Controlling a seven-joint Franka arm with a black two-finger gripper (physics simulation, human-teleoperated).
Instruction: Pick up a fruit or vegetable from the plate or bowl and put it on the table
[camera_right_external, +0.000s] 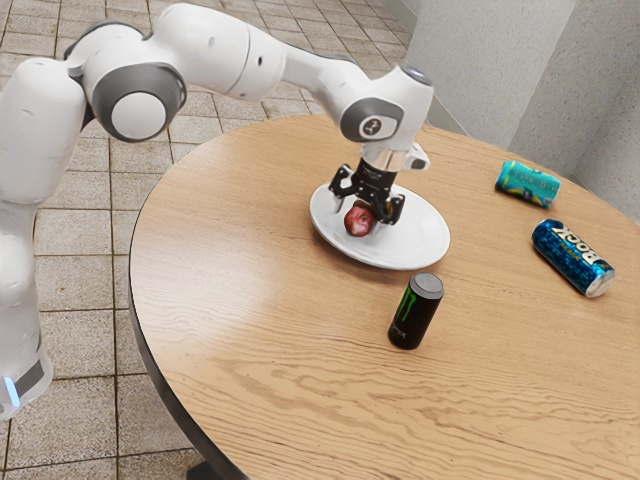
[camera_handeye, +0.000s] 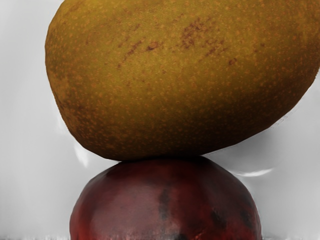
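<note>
1. While the black two-finger claw (camera_right_external: 364, 212) is down over the round white plate (camera_right_external: 425, 240), the step in hand looks like the grasp, with the lift and the carry to come.

2. The claw stands wide, its fingers apart on either side of the dark red, rounded fruit (camera_right_external: 359, 221); I see no grip on anything.

3. That red fruit, the likelier target by my judgement, sits on the plate. In the wrist view it lies right against a large, speckled, yellow-brown oval fruit (camera_handeye: 175, 75), also on the plate; either would satisfy the task.

4. Next, the claw needs to settle squarely about one fruit and close on it from two sides. With the two so near each other, a finger could nudge the neighbour or catch both, so the alignment deserves a check before closing.

5. After that, a straight lift should clear the plate's rim before any sideways travel.

6. For the release, the pale wooden counter (camera_right_external: 250, 350) offers bare surface toward the exterior view's left, well apart from the upright black can with green marking (camera_right_external: 415, 312). A low, gentle release would limit rolling.
</note>
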